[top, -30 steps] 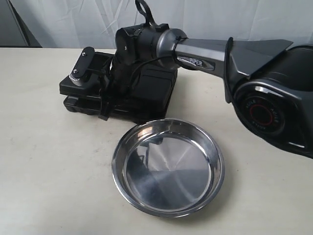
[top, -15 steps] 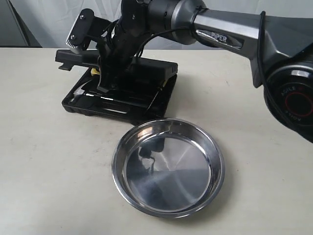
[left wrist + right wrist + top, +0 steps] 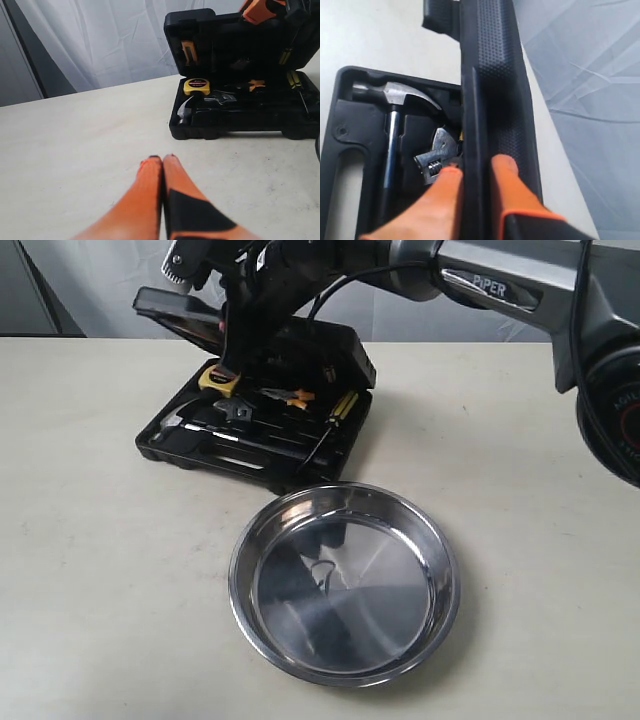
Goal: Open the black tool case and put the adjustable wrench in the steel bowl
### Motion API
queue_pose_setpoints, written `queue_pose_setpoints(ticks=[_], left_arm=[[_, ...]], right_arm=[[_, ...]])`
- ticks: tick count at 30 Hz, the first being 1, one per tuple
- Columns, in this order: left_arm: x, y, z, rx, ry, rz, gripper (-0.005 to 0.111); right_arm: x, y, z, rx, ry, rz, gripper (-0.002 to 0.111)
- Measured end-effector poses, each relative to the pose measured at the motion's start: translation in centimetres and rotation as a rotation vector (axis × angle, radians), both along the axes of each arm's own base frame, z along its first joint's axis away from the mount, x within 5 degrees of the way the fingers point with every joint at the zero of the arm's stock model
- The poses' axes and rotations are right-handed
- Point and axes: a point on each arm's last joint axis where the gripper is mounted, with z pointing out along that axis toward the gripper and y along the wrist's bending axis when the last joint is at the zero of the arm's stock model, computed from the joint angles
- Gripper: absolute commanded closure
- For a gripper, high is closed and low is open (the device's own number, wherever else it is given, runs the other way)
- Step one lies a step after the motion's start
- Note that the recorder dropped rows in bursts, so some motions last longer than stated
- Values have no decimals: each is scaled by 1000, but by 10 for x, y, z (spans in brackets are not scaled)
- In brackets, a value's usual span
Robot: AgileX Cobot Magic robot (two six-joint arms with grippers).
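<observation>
The right gripper [image 3: 472,167] has its orange fingers [image 3: 502,172] pinching the free edge of the lid [image 3: 495,60]. One pad is on the textured outer face and the other on the inner face. The lid of the black tool case [image 3: 240,462] stands at a steep angle, not fully back.

To finish the step well, swing the grip along an arc about the rear hinge. A straight pull would likely drag the base across the table [image 3: 100,570]. Release only once the lid rests on its own.

The adjustable wrench [image 3: 436,155] lies in its recess just beside the hammer [image 3: 395,95], close under the inner finger. The steel bowl [image 3: 345,590] sits empty in front of the case. The left gripper [image 3: 162,159] hovers high above the table, fingers pressed together, well apart from the case.
</observation>
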Motion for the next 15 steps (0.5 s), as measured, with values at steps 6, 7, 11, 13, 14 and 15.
queue_pose_setpoints(ticks=[6, 7, 11, 13, 14, 15], left_arm=[[0, 0, 0, 0, 0, 0, 106], [0, 0, 0, 0, 0, 0, 106], [0, 0, 0, 0, 0, 0, 106], [0, 0, 0, 0, 0, 0, 106], [0, 0, 0, 0, 0, 0, 106], [0, 0, 0, 0, 0, 0, 106]], right_arm=[[13, -14, 4, 40, -30, -52, 109], [15, -16, 4, 47, -33, -61, 109], [19, -20, 6, 63, -42, -80, 109], [19, -20, 6, 64, -41, -82, 109], [20, -21, 6, 64, -41, -83, 109], [20, -21, 6, 65, -40, -85, 109]])
